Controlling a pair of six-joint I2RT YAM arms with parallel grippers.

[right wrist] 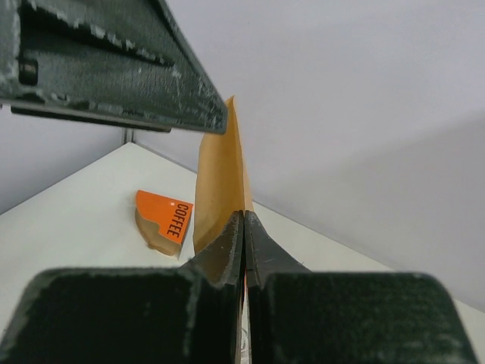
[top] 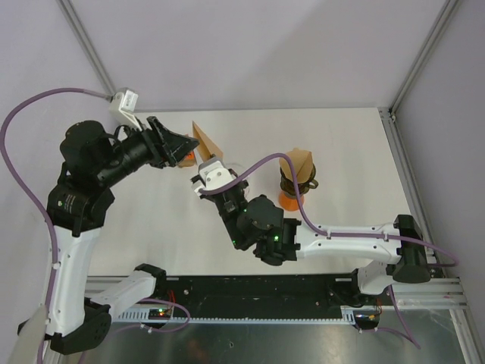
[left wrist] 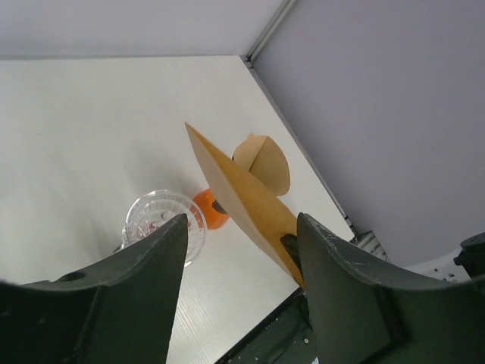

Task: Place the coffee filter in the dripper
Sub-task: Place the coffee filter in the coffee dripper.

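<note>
Within right gripper [right wrist: 244, 218], coffee filter [right wrist: 220, 174]

Bright, even light; soft shadows

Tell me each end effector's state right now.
Left end effector: open, clamping nothing.
Right end effector: shut on the brown paper coffee filter.

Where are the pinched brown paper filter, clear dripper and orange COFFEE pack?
Pinched brown paper filter [left wrist: 250, 205]: left wrist view, flat side.
Clear ribbed dripper [left wrist: 155, 216]: left wrist view, wall.
Orange COFFEE pack [right wrist: 155, 207]: right wrist view, orange face.
</note>
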